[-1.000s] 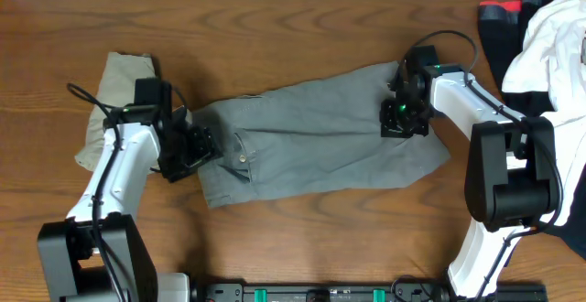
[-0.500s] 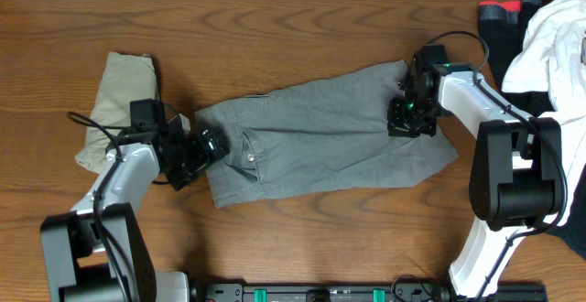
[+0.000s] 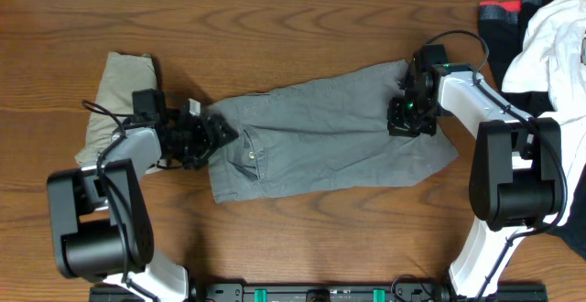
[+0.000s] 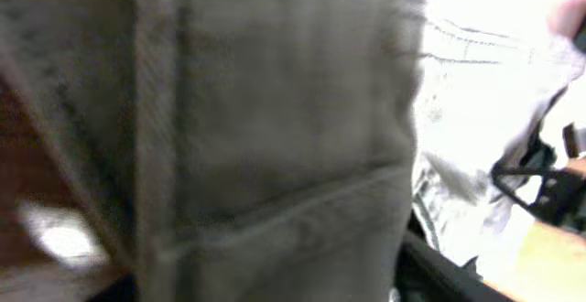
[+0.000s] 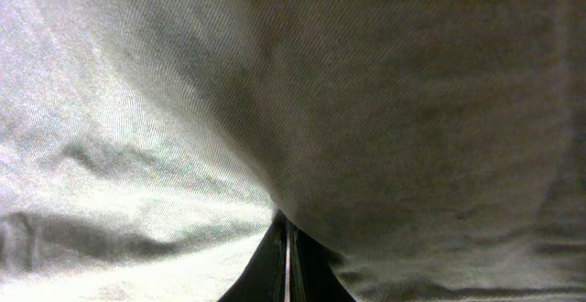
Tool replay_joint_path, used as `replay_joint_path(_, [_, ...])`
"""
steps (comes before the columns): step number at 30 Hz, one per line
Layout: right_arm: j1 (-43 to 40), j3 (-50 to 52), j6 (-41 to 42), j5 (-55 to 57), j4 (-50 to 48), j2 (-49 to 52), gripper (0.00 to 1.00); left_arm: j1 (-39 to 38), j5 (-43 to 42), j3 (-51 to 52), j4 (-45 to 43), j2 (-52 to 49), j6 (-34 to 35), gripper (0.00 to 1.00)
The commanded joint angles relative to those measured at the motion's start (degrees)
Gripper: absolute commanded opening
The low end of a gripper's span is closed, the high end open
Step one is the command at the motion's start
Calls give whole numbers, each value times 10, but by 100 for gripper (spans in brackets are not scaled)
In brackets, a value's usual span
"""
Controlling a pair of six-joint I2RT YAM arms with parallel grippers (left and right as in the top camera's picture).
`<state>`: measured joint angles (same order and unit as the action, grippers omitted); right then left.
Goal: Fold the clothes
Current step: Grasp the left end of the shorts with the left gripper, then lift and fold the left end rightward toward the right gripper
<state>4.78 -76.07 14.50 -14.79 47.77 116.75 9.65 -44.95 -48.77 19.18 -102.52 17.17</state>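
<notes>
The grey shorts (image 3: 320,137) lie spread across the middle of the table (image 3: 302,18). The left gripper (image 3: 216,130) is at their waistband end, and blurred cloth fills its wrist view, so I cannot tell its grip. The right gripper (image 3: 408,119) is clamped on the leg cloth, in from the hem. Farther back on the left lies 1 khaki pair (image 3: 114,87).

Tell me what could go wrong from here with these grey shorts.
The left gripper is at the waistband end of the grey shorts, but its wrist view is too blurred to confirm a grip, so the cloth may slip.
The left arm lies across the edge of the khaki shorts and could drag them.
The grey shorts lie skewed, so a fold may end crooked.
</notes>
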Motion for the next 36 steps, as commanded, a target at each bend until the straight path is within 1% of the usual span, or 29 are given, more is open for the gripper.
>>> replay_joint_path(1, [2,8,7,51,-14,30,4,-9,68,37,11,-51,-26,40])
replay_joint_path(3, [2,8,7,49,-16,30,4,-9,68,33,16,-51,-26,25])
replay_joint_path(5, [2,8,4,47,-18,29,4,-9,67,25,30,-50,-31,14])
replay_joint_path(8, [1,4,-5,43,-17,25,4,-9,68,-6,89,-38,-51,6])
replay_joint_path(10, [0,0,-17,26,-17,15,4,-9,70,-35,139,-24,-72,6])
replay_joint_path(12, [0,-5,-19,23,-17,-5,4,-9,97,-76,202,-5,-87,6])
replay_joint_path(15, [0,-8,-19,23,-21,-48,4,-13,170,-154,297,27,-110,6])
replay_joint_path(21, [0,-8,-17,23,-56,-143,4,-47,294,-323,426,52,-142,6])
replay_joint_path(27, [0,-8,-17,24,-68,-193,5,-106,355,-434,480,52,-146,6])
replay_joint_path(30, [0,-8,-17,23,-67,-198,5,-144,373,-458,483,52,-144,6])
replay_joint_path(32, [0,-8,-14,23,-65,-197,5,-174,384,-468,483,52,-127,6])
replay_joint_path(36, [0,-8,-12,24,-65,-197,5,-233,488,-489,478,52,-99,6])
